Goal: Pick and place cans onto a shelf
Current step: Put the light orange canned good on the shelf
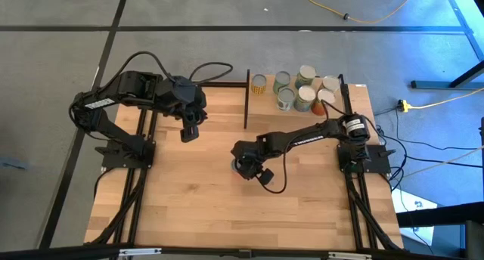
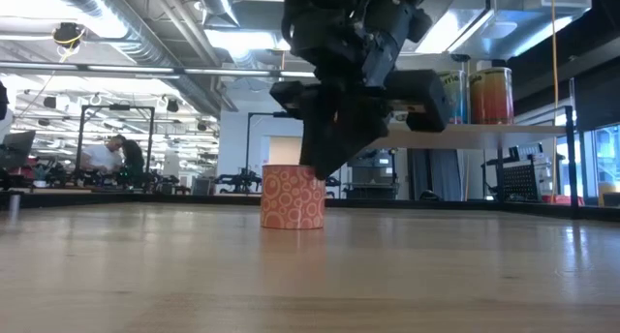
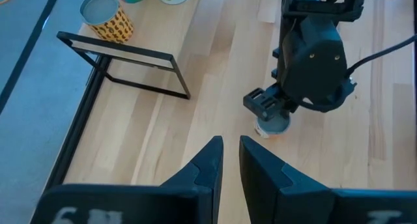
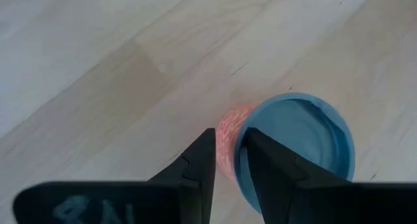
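Right gripper (image 4: 227, 160) hangs over the mid-table, jaws nearly together with a narrow gap, tips just above the near rim of an upright orange-patterned can (image 2: 293, 197) standing on the tabletop (image 1: 189, 199), not gripped. Left gripper (image 1: 189, 131) waits at ten o'clock of that can, jaws also nearly together, empty. Farther, at one o'clock, the shelf (image 1: 266, 98) carries seven other cans (image 1: 305, 98) clustered together.
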Motion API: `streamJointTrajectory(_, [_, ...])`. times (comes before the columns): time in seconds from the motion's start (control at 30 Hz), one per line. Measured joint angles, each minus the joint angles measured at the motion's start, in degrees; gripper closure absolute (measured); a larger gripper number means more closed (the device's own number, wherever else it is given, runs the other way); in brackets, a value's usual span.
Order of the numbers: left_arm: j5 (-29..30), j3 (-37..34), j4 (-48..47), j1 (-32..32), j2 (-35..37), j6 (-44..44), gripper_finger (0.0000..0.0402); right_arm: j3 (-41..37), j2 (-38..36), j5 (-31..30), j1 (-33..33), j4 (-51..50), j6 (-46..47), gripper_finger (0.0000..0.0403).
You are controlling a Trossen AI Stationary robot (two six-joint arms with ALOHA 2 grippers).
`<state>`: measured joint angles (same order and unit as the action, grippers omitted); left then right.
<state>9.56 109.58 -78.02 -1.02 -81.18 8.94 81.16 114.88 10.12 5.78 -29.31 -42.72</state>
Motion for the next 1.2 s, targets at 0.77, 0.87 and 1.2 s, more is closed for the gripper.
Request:
streamJointTrajectory(0.77, [0.0, 0.02, 0.02, -0.02, -0.03, 0.14, 0.0358, 4.39, 0.91, -0.45, -2.9, -7.54, 6.6, 0.0397])
streamJointTrajectory(0.87, [0.0, 0.0, 0.02, -0.02, -0.03, 0.06, 0.0358, 7.78, 0.93, -0.41, -2.9, -11.45, 6.56, 0.0398])
streamJointTrajectory(1.2, [0.0, 0.0, 0.02, -0.02, -0.03, -0.04, 0.0358, 20.23, 0.84, -0.17, -2.97, -23.2, 6.92, 0.0399])
